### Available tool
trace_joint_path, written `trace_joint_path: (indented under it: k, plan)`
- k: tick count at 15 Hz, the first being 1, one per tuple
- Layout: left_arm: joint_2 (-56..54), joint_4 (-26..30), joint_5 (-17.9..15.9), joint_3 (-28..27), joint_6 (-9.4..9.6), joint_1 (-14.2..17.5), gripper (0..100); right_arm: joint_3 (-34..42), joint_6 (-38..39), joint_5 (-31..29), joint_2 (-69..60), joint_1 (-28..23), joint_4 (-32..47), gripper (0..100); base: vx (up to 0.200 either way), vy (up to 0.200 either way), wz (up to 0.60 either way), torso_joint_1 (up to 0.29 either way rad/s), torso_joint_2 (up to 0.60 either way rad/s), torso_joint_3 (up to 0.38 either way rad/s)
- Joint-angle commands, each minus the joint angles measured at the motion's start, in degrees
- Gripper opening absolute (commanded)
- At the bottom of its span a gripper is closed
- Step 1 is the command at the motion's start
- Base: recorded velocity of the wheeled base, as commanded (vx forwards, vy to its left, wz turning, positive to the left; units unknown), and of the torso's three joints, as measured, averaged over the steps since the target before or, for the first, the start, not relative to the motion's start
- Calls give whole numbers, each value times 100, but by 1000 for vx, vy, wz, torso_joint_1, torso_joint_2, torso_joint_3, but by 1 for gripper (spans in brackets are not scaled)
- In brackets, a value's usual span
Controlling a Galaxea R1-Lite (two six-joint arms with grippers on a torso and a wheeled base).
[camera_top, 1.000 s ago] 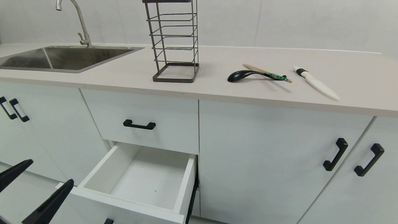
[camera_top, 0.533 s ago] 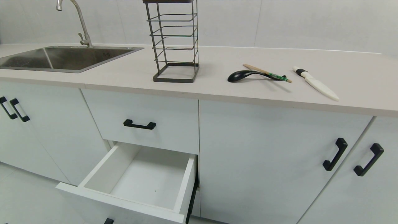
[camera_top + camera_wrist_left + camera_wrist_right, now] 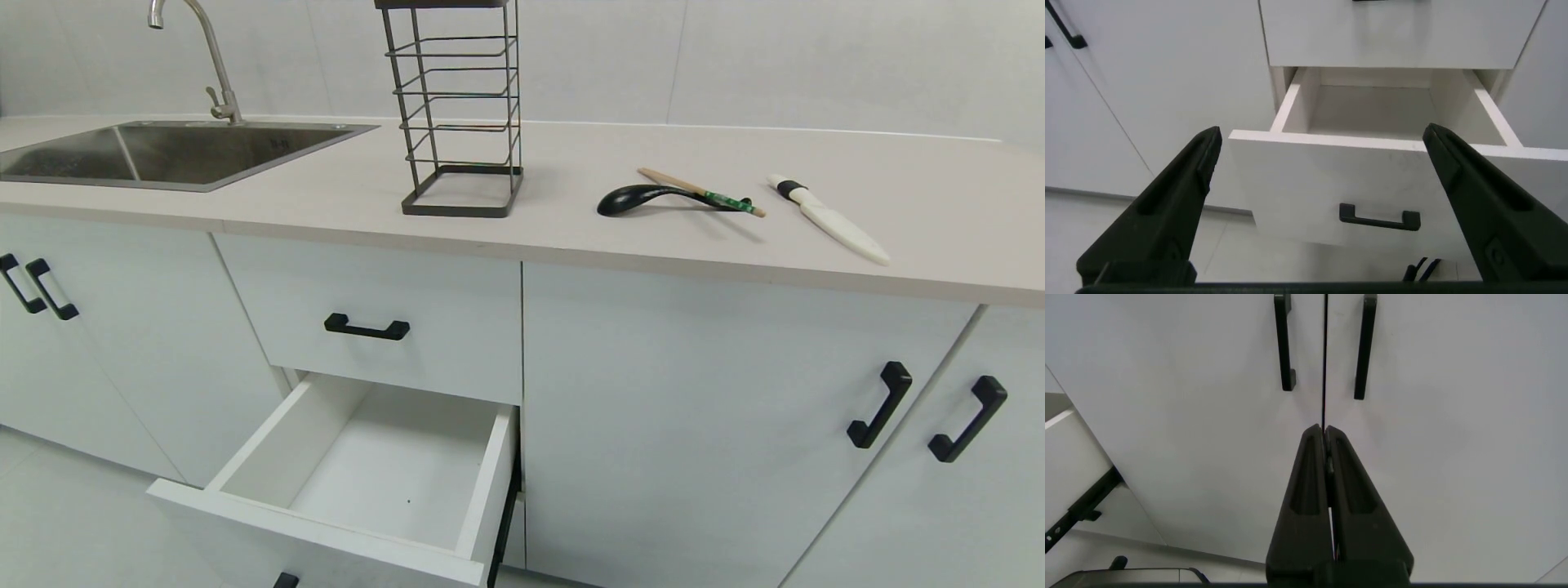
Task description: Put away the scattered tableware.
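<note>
1. Left gripper (image 3: 1321,139) is hanging low in front of the open drawer (image 3: 1372,175), its fingers spread wide and gripping nothing
2. That drawer (image 3: 326,523) is standing pulled out under the counter (image 3: 326,196), and it is looking like the likely place for the tableware
3. On the counter a wire rack (image 3: 461,106) is standing between the sink (image 3: 163,151) and the scattered pieces
4. Right of the rack, a black spoon (image 3: 645,198) is lying with its bowl toward the rack and its handle arching up to meet the chopsticks (image 3: 702,193). It is probably light, stiff and glossy enough to be slipping, so the raised handle is offering the best hold
5. Those chopsticks are lying flat and close together. Being thin and light, they are likely to be rolling or splitting apart, so pinching across both near the middle seems wise
6. Just beyond them, but apart, a white knife (image 3: 829,219) with a black band is lying at a slant. It is likely rigid and light, and whether its edge is covered I cannot tell, so I would be taking it by the banded end
7. Farthest right, the right gripper (image 3: 1325,433) is facing two cupboard doors (image 3: 1437,416) with black handles (image 3: 1284,343), its fingers pressed together on nothing
</note>
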Motion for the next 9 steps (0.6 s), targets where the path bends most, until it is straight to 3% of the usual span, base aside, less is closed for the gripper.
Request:
trace_joint_path:
  k: [1, 2, 5, 9]
  plan:
    - [2, -15, 27, 0, 83, 9, 100, 1, 2, 1, 5, 1, 2, 0, 0, 0, 0, 0, 0, 0]
    - [2, -15, 18, 0, 100, 9, 100, 1, 2, 1, 5, 1, 2, 0, 0, 0, 0, 0, 0, 0]
    - [2, 20, 0, 0, -164, -9, 100, 1, 2, 1, 5, 1, 2, 0, 0, 0, 0, 0, 0, 0]
    - [2, 29, -61, 0, -216, 0, 100, 1, 2, 1, 5, 1, 2, 0, 0, 0, 0, 2, 2, 14]
